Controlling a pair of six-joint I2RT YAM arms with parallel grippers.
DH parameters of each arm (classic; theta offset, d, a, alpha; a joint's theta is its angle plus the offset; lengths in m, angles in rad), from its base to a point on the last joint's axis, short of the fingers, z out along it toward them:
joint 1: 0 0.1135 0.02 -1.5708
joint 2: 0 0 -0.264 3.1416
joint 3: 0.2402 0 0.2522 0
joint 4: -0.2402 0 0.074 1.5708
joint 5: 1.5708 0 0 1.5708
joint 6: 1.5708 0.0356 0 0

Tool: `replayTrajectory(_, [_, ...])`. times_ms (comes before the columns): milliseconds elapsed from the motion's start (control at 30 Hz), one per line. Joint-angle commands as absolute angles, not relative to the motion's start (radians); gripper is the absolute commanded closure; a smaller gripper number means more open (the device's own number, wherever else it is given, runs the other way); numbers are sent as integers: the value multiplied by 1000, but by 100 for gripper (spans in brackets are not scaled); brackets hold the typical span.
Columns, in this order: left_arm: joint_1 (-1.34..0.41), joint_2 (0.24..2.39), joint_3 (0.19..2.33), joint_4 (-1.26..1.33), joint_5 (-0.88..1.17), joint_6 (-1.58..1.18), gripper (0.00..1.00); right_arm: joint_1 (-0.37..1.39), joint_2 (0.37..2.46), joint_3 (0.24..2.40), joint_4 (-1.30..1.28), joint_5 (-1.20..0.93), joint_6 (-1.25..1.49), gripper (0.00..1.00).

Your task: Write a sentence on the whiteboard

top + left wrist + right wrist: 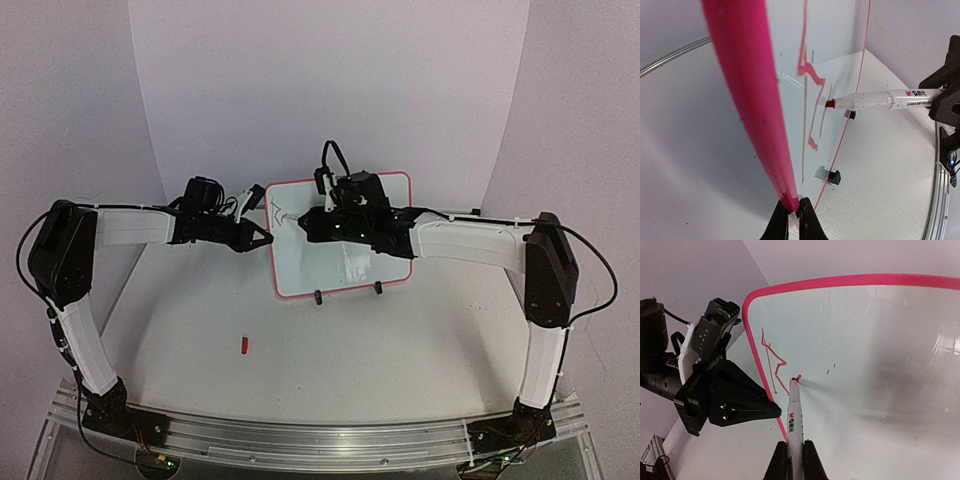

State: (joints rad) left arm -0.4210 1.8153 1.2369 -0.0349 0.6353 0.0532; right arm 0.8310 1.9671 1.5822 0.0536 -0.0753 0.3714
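Observation:
The whiteboard (300, 272), white with a red-pink frame, stands upright on two black clip feet (318, 297). My left gripper (268, 238) is shut on its left edge, and the left wrist view shows the jaws (796, 205) pinching the frame (745, 100). My right gripper (795, 447) is shut on a white marker (795, 415), whose red tip touches the board (865, 340). Of the sentence, only a few red strokes (772, 362) show, near the board's upper left corner. These strokes (810, 75) lie just left of the marker (880, 100).
A small red cap (244, 345) lies on the white table in front of the left arm. The right arm (470, 245) reaches across in front of the board's right half. A metal rail (320, 440) runs along the near edge.

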Motion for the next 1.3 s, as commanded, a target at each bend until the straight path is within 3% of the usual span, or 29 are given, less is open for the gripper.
replayTrajectory(0, [-425, 1815, 1259, -66, 578, 106, 100, 822, 1909, 1561, 92, 0, 378, 100])
replayTrajectory(700, [-425, 1813, 1261, -70, 575, 110, 100, 821, 1924, 1514, 57, -82, 402, 100])
replayTrajectory(1267, [-426, 1813, 1258, -70, 572, 109, 100, 822, 1887, 1514, 87, -25, 394, 100])
